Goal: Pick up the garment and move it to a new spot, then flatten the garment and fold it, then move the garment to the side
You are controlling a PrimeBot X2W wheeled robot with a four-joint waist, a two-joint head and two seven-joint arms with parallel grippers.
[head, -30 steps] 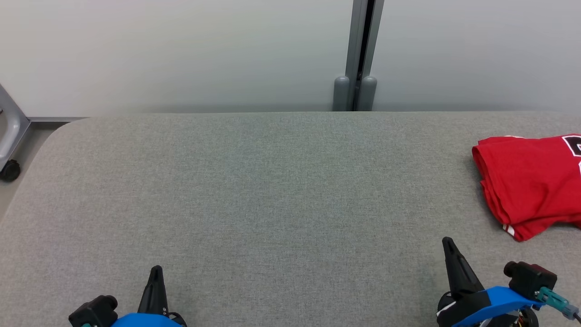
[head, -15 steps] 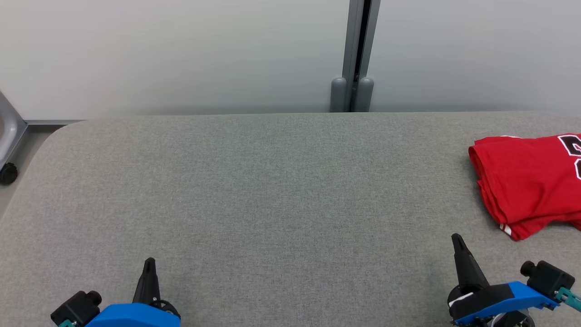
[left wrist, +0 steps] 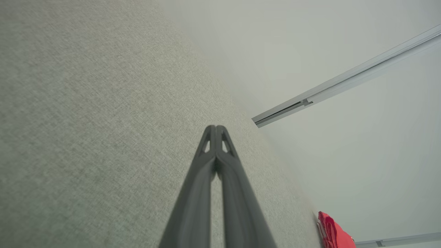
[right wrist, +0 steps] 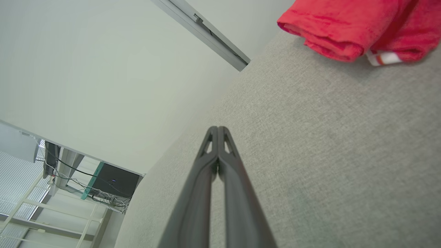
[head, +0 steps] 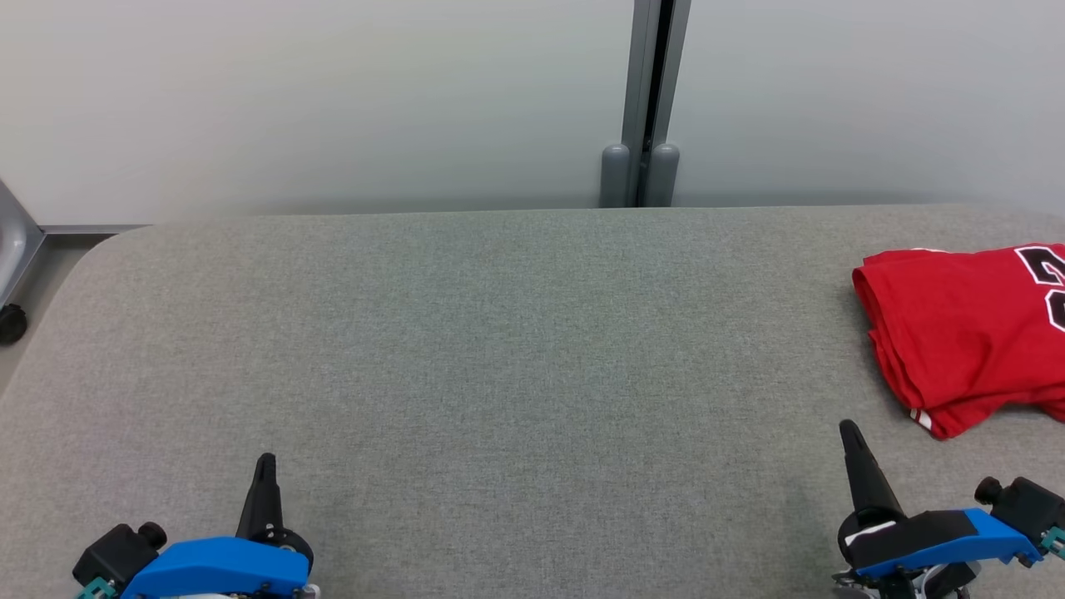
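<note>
The garment (head: 965, 333) is a red jersey with black-and-white numerals, folded into a thick stack at the right edge of the grey table (head: 499, 333). Its folded edge and white-trimmed hem show in the right wrist view (right wrist: 344, 31), and a small red corner shows in the left wrist view (left wrist: 332, 232). My right gripper (head: 850, 433) is shut and empty at the lower right, just in front of the garment and apart from it. My left gripper (head: 265, 462) is shut and empty at the lower left, far from the garment. Both wrist views show the fingers pressed together (left wrist: 216, 132) (right wrist: 217, 132).
A pale wall with a grey vertical post (head: 641, 108) runs behind the table's far edge. A grey stand with a black caster (head: 10, 320) sits on the floor beyond the table's left corner. A dark box and cables (right wrist: 110, 182) lie past that end.
Both grippers have moved slightly away from the near edge, the left one drifting left and the right one drifting right. The camera has shifted slightly, so the garment sits a little further left in view.
</note>
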